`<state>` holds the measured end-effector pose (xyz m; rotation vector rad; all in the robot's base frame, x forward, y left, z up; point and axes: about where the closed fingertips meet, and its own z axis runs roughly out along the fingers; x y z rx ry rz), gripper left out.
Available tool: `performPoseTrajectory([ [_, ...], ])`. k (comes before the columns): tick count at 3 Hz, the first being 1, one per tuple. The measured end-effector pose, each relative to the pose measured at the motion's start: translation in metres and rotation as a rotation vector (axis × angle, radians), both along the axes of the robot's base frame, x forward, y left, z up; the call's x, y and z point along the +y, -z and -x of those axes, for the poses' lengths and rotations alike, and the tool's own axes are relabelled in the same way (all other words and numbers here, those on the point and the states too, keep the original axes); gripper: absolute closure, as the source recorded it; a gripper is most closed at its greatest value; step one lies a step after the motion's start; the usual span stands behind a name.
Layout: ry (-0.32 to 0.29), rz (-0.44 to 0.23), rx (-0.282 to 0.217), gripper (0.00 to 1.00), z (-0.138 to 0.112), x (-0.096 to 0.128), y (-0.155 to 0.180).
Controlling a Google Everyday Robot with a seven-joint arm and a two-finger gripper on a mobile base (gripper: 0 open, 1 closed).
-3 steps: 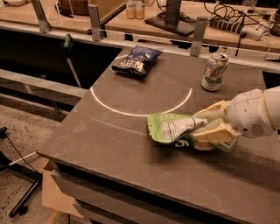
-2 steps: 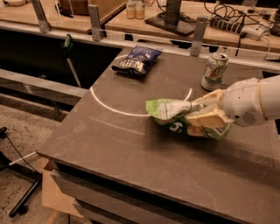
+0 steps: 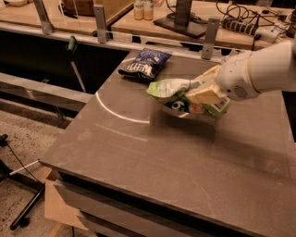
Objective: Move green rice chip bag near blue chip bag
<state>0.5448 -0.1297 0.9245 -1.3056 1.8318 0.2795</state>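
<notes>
Clearly held above the matte worktop (image 3: 138, 152): glossy, crumpled green rice chip bag (image 3: 170, 88), long axis left-right, narrow end toward the nearby blue chip bag (image 3: 144, 65). Pinched at its right half by closed jaws.

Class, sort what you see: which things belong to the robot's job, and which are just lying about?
Job: green bag, held over the table by the gripper; blue bag.
Lying about: bottles, power strip.
</notes>
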Motion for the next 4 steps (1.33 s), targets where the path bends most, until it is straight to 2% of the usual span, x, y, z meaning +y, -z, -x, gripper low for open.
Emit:
performPoseTrajectory([
  [1,0.035,0.017,-0.001,1.00,-0.029,0.003,0.020],
  [2,0.079,0.027,-0.031,0.82,-0.053,0.007,0.039],
  [3,0.119,0.030,-0.065,0.59,-0.073,0.014,0.044],
  [4,0.132,0.026,-0.101,0.37,-0.084,0.026,0.038],
])
